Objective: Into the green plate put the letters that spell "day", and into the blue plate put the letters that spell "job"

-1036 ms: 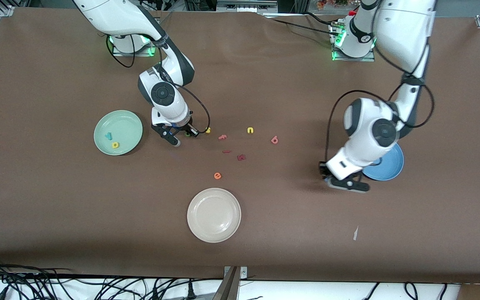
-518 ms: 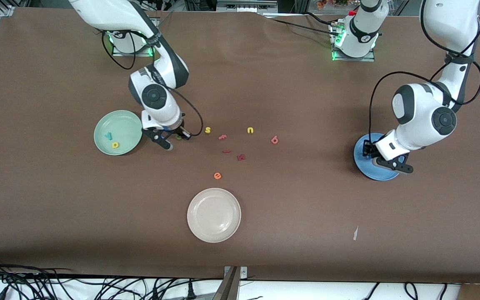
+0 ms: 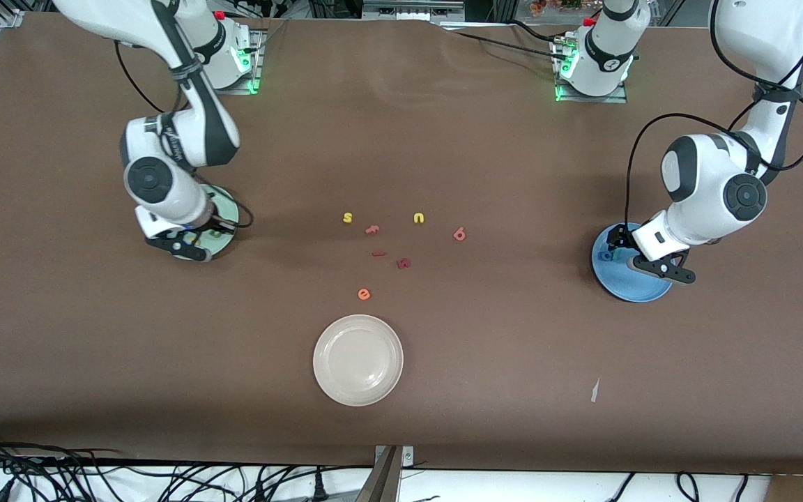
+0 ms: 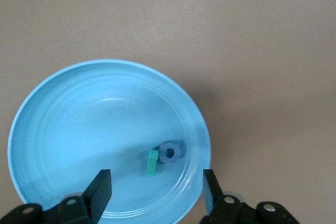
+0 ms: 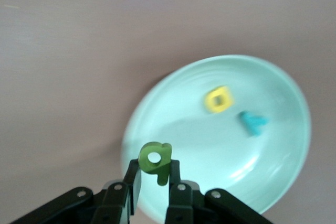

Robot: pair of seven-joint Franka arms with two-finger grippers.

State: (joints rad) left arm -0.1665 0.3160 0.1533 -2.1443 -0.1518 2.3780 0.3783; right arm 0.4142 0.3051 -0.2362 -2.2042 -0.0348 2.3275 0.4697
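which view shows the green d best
The right wrist view: the dark green d stands clear, pinched in the right gripper over the green plate. In the front view it shows only small; the left wrist view looks at the blue plate instead.

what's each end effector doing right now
Left end effector: open, empty, over the blue plate.
Right end effector: shut on the green d, over the green plate.

Bare table (image 3: 513,362) around the cream plate (image 3: 358,360) (loose letters (image 3: 401,244) clutter mid-table).
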